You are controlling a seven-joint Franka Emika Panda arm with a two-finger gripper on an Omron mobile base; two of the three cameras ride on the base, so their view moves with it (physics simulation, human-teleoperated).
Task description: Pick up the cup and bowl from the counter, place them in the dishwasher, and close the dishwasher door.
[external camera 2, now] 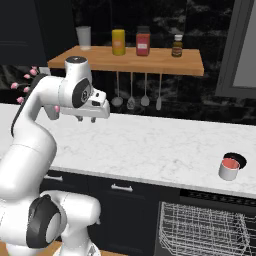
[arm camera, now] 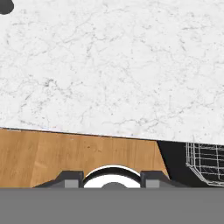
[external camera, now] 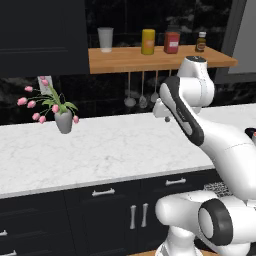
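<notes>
A white robot arm's hand (external camera 2: 86, 118) hovers above the marble counter (external camera 2: 150, 145), fingers apart and empty. A red-lined cup (external camera 2: 230, 167) sits on the counter above the open dishwasher (external camera 2: 205, 227), whose rack appears empty. Nothing is loaded yet.

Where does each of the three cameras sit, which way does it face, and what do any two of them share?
Left base view: behind the arm to its left, facing the counter, flower vase and shelf; the arm rises at lower right.
Right base view: behind to the right, facing the counter, the cup and the dishwasher; the arm rises at lower left, gripper over the marble.
Hand view: on the hand, looking down at marble, floor and the wire rack; fingertips at bottom.
Both base views share the shelf jars and hanging utensils.
</notes>
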